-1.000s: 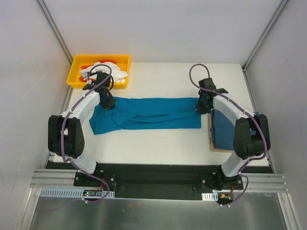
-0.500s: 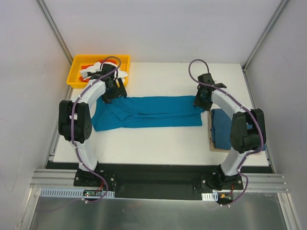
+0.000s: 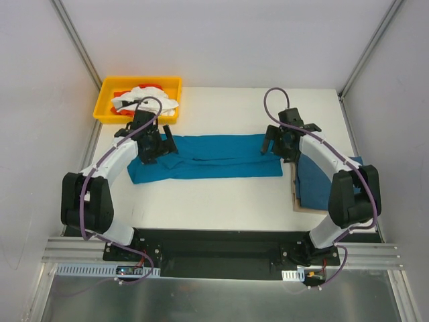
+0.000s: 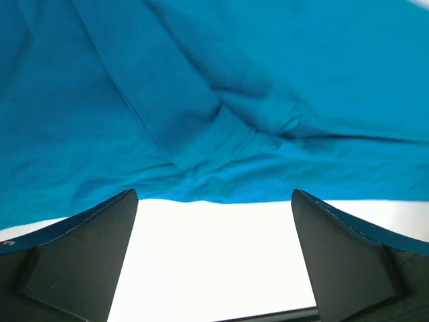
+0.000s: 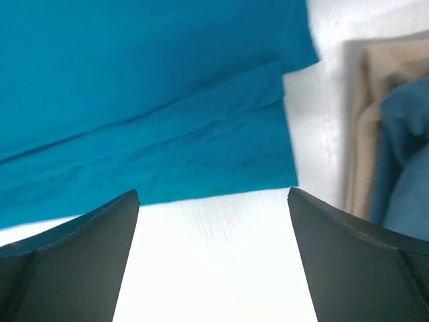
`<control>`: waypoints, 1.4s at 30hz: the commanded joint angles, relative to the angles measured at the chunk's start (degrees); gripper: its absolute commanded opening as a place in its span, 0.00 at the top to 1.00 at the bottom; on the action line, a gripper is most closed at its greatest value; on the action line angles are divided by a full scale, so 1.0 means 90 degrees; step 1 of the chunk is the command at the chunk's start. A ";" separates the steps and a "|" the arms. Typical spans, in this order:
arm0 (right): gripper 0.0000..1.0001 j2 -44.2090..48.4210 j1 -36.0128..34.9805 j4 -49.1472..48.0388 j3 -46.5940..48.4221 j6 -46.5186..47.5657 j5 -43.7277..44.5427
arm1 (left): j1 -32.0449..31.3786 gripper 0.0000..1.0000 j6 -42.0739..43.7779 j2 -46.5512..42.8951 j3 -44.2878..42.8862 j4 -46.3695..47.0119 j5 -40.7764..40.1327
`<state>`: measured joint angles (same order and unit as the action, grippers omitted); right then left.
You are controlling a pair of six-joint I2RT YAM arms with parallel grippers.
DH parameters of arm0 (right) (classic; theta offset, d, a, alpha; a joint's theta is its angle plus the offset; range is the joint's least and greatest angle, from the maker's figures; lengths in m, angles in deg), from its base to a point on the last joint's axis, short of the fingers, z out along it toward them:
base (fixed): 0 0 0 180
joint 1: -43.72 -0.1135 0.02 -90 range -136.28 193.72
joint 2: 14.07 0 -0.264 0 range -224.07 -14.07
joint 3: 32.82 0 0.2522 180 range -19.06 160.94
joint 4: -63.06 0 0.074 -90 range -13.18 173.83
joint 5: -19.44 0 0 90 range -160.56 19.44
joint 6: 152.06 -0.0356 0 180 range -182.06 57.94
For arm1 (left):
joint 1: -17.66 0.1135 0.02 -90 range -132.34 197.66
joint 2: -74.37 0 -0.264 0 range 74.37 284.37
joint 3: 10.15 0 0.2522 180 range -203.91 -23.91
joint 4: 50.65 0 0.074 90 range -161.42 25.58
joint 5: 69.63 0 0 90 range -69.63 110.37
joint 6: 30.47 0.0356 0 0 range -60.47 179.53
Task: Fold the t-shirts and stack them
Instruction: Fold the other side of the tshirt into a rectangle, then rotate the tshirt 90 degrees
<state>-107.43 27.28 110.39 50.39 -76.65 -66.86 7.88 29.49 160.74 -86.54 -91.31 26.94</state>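
Across the surface [image 3: 221, 201], the shirt [image 3: 208, 157] lies as a long folded strip, the left hand [image 4: 214, 194] and the right hand [image 5: 213, 193] wide open over its ends; next, I think, each must pinch an end for the crosswise fold.

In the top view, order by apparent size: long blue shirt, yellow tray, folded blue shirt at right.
Long blue shirt
yellow tray
folded blue shirt
The last two look close: the right arm partly covers the shirt.
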 commanded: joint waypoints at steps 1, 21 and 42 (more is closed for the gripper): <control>0.03 0.0422 -0.0106 -0.0369 -0.0450 0.0166 -0.0909 | -0.0046 0.01 -0.0333 0.0129 0.0533 0.0829 0.0773; 0.03 0.1535 -0.0145 -0.0370 -0.1066 0.0205 -0.0031 | -0.0046 0.01 -0.0871 0.1614 -0.0774 0.1924 0.1311; 0.03 0.1284 -0.0750 -0.0359 -0.0774 0.0664 -0.0138 | -0.0134 0.01 -0.0207 -0.0404 0.0356 0.1836 -0.0163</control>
<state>-92.32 22.25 107.59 40.38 -73.06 -68.04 6.96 25.93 165.85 -87.50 -75.11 30.72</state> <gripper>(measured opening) 0.968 0.993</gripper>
